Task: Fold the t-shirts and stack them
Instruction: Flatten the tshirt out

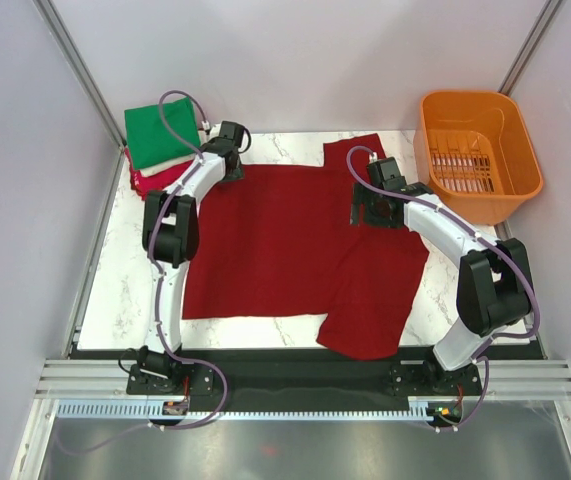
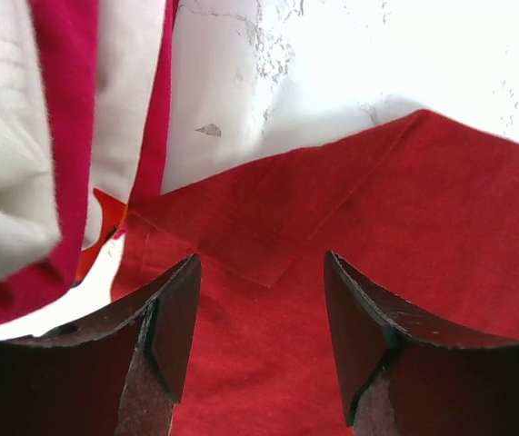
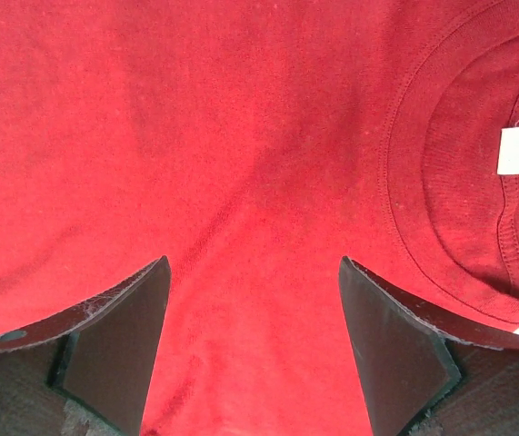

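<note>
Shirt: dark red t-shirt (image 1: 285, 250) flat on tabletop (image 1: 115, 290), long axis crosswise | left hand (image 2: 261, 318): spread, empty, hem corner (image 2: 241, 259) just ahead, folded stack (image 2: 23, 136) to its left | right hand (image 3: 254, 309): spread, empty, over cloth, collar (image 3: 409, 191) ahead-right

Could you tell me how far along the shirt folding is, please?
Done: folded cloth shirts, green on top, stacked at the far-left corner. In hand: nothing gripped; the left gripper and right gripper hover open over the large dark red t-shirt, spread unfolded. Left: fold it and stack it.
</note>
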Available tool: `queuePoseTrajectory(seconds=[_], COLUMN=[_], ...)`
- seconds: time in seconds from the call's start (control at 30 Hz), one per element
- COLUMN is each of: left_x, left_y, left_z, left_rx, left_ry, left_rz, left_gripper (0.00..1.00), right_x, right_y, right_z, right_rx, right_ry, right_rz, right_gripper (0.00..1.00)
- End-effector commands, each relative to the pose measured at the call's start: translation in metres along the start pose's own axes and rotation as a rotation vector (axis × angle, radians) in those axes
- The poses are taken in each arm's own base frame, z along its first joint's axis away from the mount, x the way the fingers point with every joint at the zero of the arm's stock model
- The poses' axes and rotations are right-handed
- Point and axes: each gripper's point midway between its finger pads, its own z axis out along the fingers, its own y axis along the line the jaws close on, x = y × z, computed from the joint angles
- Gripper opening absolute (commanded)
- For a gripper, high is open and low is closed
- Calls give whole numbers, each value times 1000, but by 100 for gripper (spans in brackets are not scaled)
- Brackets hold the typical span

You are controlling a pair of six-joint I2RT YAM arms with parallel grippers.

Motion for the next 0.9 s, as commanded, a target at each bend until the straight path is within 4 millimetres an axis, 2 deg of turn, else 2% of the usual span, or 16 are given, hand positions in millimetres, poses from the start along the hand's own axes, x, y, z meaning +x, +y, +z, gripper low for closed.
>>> queuePoseTrajectory(seconds=[0.0, 0.1, 0.4, 0.57, 0.7, 0.8, 0.87], left_x=[6, 18, 18, 12, 4, -1, -1], left_y=[3, 5, 2, -1, -2, -3, -1], left_z=[8, 15, 22, 26, 26, 25, 25], left_rx=[19, 40, 37, 40, 34, 42, 44], left_ry=[40, 92, 94, 79, 57, 50, 52], left_rz=[-101, -174, -208, -216, -226, -225, -226], left_gripper=[63, 63, 56, 42, 19, 19, 24], right_x=[-17, -15, -11, -9, -9, -10, -9], right_y=[6, 4, 2, 1, 0, 0, 0], right_z=[-7, -6, 0, 0, 2, 2, 1], right_rx=[-17, -8, 2, 7, 12, 14, 12], right_ry=[-48, -44, -26, -23, -22, -21, -20], right_rz=[-4, -7, -12, -15, -19, -19, -22], right_gripper=[83, 83, 83, 82, 82, 82, 82])
